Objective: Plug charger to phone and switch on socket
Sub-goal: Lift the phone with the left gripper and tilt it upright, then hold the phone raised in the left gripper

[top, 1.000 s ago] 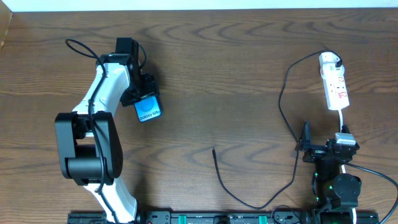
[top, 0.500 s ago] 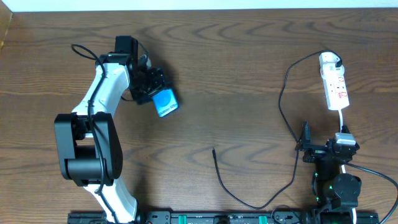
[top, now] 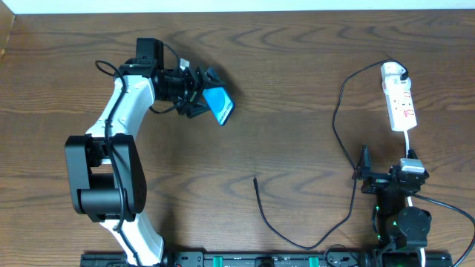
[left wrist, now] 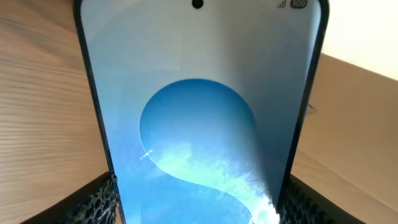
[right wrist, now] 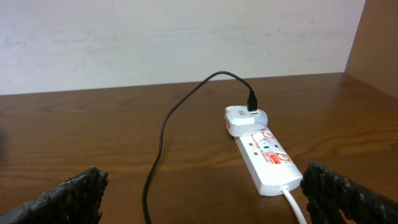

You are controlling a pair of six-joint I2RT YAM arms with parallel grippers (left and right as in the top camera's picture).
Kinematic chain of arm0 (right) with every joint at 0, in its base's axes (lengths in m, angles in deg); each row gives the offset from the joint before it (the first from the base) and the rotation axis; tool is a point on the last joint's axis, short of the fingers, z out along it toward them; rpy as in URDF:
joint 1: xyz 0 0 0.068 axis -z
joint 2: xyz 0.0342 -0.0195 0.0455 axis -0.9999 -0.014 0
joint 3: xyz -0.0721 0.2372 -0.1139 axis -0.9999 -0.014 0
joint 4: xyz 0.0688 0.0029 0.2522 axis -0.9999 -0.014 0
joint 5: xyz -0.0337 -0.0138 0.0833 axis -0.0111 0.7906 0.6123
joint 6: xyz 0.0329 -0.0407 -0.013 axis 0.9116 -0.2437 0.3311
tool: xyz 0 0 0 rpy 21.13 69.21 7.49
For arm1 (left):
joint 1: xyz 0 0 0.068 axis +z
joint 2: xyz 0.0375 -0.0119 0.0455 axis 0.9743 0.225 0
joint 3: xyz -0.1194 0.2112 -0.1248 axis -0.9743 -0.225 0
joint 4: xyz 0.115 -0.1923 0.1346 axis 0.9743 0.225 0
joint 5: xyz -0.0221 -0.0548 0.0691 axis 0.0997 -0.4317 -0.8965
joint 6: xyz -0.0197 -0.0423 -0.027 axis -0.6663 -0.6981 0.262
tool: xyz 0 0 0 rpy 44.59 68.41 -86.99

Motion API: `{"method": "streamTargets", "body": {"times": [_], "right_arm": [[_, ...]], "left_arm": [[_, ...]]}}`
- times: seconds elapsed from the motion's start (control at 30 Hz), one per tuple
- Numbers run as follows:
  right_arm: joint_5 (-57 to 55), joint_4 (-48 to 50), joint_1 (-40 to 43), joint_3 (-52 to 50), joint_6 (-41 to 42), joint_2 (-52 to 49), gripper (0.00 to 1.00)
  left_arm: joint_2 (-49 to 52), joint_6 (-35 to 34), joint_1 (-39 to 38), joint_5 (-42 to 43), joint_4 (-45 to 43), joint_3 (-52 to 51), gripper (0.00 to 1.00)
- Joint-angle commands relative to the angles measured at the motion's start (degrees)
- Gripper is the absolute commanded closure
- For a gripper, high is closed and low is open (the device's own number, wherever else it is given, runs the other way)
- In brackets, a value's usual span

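Note:
My left gripper [top: 200,95] is shut on the phone [top: 220,103], a slim blue-screened smartphone held above the table at the upper left; its screen fills the left wrist view [left wrist: 199,112]. The charger's black cable [top: 335,119] runs from its white adapter [top: 393,73], plugged into the socket [top: 401,106], down to its loose plug [top: 255,179] at the table's middle. My right gripper [top: 390,178] is open and empty, just in front of the socket [right wrist: 267,158]. The adapter [right wrist: 244,118] and cable [right wrist: 163,134] show in the right wrist view.
The socket's white lead [top: 410,141] runs toward the right arm's base. A white wall [right wrist: 174,37] stands behind the table's far edge. A wooden side panel [right wrist: 379,37] stands at the right.
My left gripper has swung right and up with the phone, from near the arm's forearm toward the table's middle, tilting the phone. The right arm has not moved.

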Motion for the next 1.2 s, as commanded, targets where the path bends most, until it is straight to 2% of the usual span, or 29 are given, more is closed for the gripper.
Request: {"method": "streamTargets", "body": {"times": [0.0,0.5,0.83,1.17], "right_arm": [[-0.04,-0.2,-0.24,-0.04,-0.66,0.33,0.01],[-0.04,-0.2,-0.24,-0.04,-0.66,0.33,0.01],[-0.04,-0.2,-0.24,-0.04,-0.66,0.33,0.01],[-0.04,-0.2,-0.24,-0.04,-0.66,0.33,0.01]], "left_arm": [[-2.34,-7.32,0.28,12.55,-2.38,0.22,0.93],[-2.34,-25.22,0.28,28.02,-2.34,0.22,0.93],[-2.34,-28.59,0.28,35.3,-2.34,0.22,0.93],[-2.34,-33.4,0.57,35.32,-2.34,0.22,0.93]]}}
